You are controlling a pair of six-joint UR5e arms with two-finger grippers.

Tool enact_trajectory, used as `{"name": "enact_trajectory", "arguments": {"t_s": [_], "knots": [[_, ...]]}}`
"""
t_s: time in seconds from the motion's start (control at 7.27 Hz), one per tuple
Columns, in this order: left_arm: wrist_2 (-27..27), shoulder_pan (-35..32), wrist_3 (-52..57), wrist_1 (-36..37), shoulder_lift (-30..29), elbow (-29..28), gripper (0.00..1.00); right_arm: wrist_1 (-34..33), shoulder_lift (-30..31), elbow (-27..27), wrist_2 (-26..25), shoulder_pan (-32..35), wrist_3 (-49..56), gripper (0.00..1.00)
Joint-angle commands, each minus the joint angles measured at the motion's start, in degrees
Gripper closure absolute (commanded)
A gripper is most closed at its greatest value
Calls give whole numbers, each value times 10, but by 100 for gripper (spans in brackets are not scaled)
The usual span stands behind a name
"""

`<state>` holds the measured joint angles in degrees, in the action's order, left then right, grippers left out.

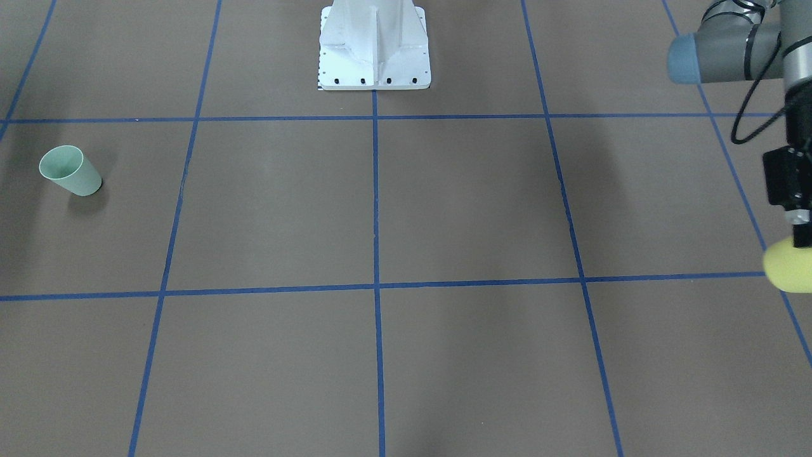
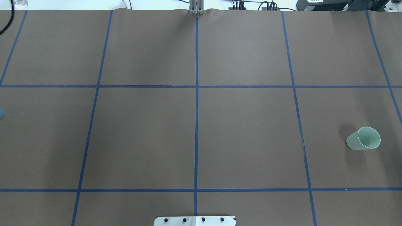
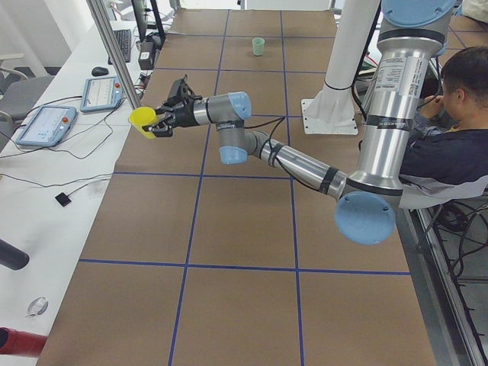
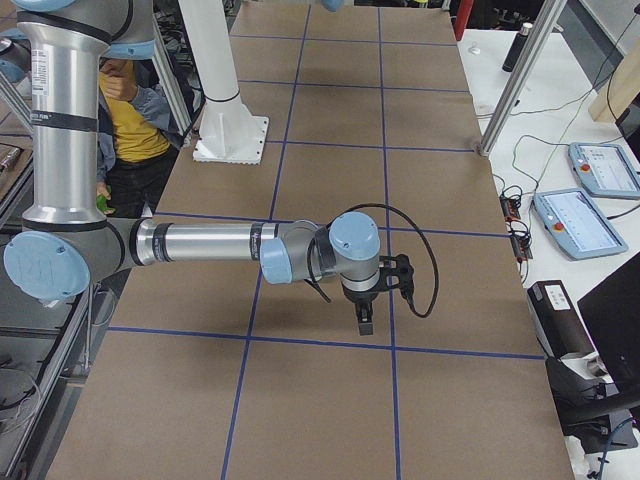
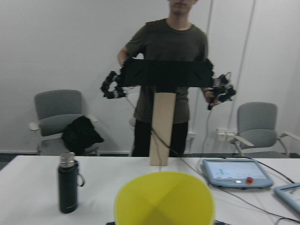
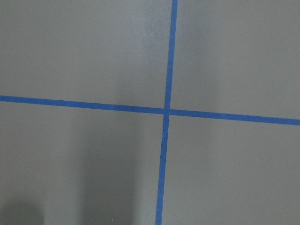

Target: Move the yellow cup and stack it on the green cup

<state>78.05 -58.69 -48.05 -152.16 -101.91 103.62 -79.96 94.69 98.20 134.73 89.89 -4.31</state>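
Note:
My left gripper is shut on the yellow cup and holds it in the air, past the table's left end. The cup also shows in the exterior left view and fills the bottom of the left wrist view. The green cup stands upright on the table far to my right, also in the overhead view. My right gripper hangs fingers down over a blue tape crossing; I cannot tell whether it is open or shut.
The white robot base stands at the table's near edge. A seated operator is beside it. A side desk holds tablets, a black bottle and cables; a person stands behind it.

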Motion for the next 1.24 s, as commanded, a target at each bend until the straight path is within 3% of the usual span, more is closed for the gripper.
{"name": "enact_trajectory", "arguments": {"t_s": [0.0,0.28,0.41,0.55,0.83,0.96,1.1], "knots": [[11,115,114,-15,-78,4,100,36,-4,11,4,-1,2,0],[15,222,126,-28,-142,8,100,72,-13,12,41,-2,9,0],[41,265,126,-28,-172,9,100,68,-60,8,44,-27,1,0],[61,283,127,-27,-186,11,100,71,-73,13,52,-31,-13,0],[80,314,167,-35,-181,11,100,68,-129,15,135,-41,-81,0],[122,323,211,-51,-184,6,100,41,-156,34,130,-79,-124,0],[147,322,273,-55,-186,11,100,2,-228,38,132,-102,-194,1]]}}
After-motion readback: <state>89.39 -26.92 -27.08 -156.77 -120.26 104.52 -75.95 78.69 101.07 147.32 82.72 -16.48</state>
